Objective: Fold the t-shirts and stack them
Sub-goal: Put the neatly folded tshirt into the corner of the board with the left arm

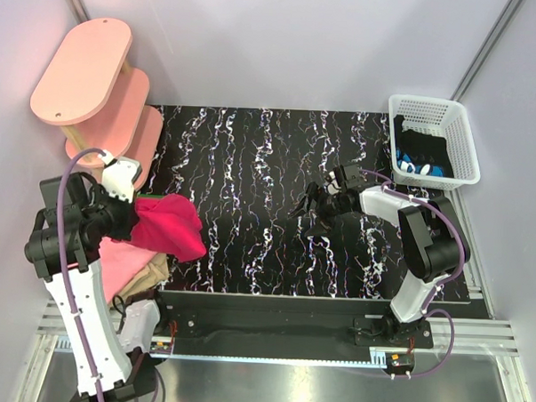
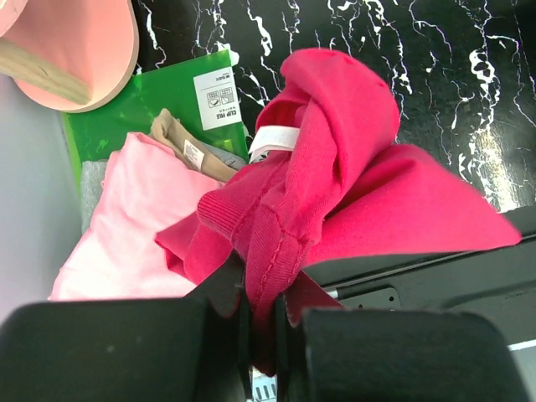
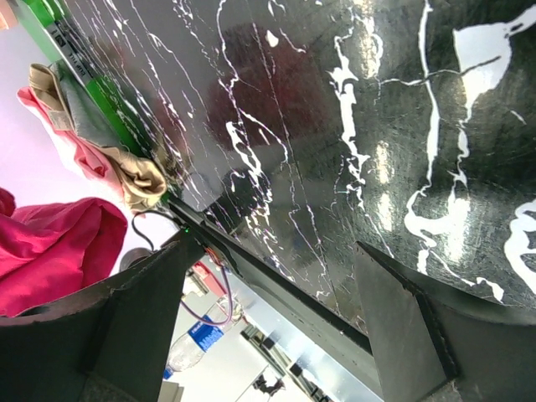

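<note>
Black marbled table (image 1: pixel 251 182): your left gripper (image 2: pixel 264 327) clamps the crimson t-shirt (image 2: pixel 335 167) bunched between its 2 fingers; your right gripper (image 3: pixel 275 251) hangs spread wide.

- I see the counter (image 1: pixel 252 165), black with white veins.
- A white basket (image 1: pixel 467 146) sits at its far right corner.
- At its near left edge lies a green folder (image 2: pixel 159 92), with a light pink t-shirt (image 2: pixel 134 226) and a tan t-shirt (image 2: pixel 180 142) piled on it.
</note>
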### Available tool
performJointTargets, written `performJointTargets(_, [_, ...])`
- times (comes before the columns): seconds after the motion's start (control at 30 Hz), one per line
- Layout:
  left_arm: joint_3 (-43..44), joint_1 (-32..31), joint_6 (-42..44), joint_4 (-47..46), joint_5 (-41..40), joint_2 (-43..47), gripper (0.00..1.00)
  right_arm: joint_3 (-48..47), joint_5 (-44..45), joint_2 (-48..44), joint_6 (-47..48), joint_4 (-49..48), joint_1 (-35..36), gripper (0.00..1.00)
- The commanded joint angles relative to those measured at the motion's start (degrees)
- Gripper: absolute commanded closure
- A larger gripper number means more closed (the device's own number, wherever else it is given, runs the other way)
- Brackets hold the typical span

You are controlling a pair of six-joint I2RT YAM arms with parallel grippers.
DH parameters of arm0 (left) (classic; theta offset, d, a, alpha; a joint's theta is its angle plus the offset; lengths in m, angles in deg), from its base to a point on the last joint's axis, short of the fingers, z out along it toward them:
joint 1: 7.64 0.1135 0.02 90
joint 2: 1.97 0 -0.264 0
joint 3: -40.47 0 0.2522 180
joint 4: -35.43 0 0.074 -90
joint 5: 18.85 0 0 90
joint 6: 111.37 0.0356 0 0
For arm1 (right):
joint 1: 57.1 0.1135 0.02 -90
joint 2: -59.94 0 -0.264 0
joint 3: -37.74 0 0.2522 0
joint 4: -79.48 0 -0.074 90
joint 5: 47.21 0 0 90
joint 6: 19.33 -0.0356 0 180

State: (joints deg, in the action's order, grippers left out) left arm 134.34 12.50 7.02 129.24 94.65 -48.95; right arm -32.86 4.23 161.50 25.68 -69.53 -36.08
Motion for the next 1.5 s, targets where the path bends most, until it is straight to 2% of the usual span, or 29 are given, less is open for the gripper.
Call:
performJointTargets(0.0, [0.4,-0.4,-1.0,8.6,-2.9,2.8,1.00,0.4,0.8,-0.8,-0.5,-0.8,0.5,0.13])
performJointTargets(0.27, [-8.4,-0.5,-3.0,6.7,-18.6,10.2,1.00,0.6,1.0,-0.1,0.5,-0.3,0.5,0.13])
performJointTargets(0.37, [-10.2,-0.5,-5.3,5.6,-20.4,10.4,1.00,0.7,0.9,0.2,0.7,-0.3,0.5,0.12])
performJointTargets(0.53, [-10.0,-0.2,-8.0,5.7,-16.7,8.2,1.00,0.8,0.6,0.0,1.2,-0.3,0.5,0.12])
performJointTargets(0.7, [-14.4,-0.1,-8.1,-0.7,-23.3,7.1,1.00,1.3,0.6,-0.6,1.7,-0.4,0.5,0.12])
performJointTargets(0.8, [-16.2,2.5,-6.2,-6.6,-27.1,5.7,1.00,1.8,0.6,-1.2,1.8,-0.4,0.5,0.13])
performJointTargets(0.9, [-16.7,12.3,-0.4,-12.6,-24.8,3.0,1.00,2.3,0.6,-1.9,2.1,-0.3,0.5,0.12])
performJointTargets(1.0, [-15.1,30.1,7.9,-17.7,-17.6,-5.1,1.00,2.3,0.4,-2.1,2.2,-0.3,0.4,0.13])
performJointTargets(1.07, [-11.5,36.2,10.2,-18.3,-13.0,-9.9,1.00,2.2,0.2,-1.8,2.2,-0.3,0.4,0.12])
performJointTargets(1.1, [-10.0,41.2,12.0,-17.7,-11.4,-14.4,1.00,2.2,0.2,-1.8,2.3,-0.4,0.5,0.12])
performJointTargets(1.2, [-5.9,48.0,15.1,-17.1,-7.2,-19.3,1.00,1.8,0.3,-2.0,2.1,-0.4,0.5,0.12])
performJointTargets(1.3, [-6.2,51.0,17.1,-17.9,-5.2,-20.3,1.00,1.4,0.2,-1.7,1.9,-0.4,0.5,0.12])
performJointTargets(1.47, [-12.3,51.1,18.6,-20.6,-2.2,-20.6,1.00,0.4,0.1,-1.0,1.1,-0.7,1.0,0.12])
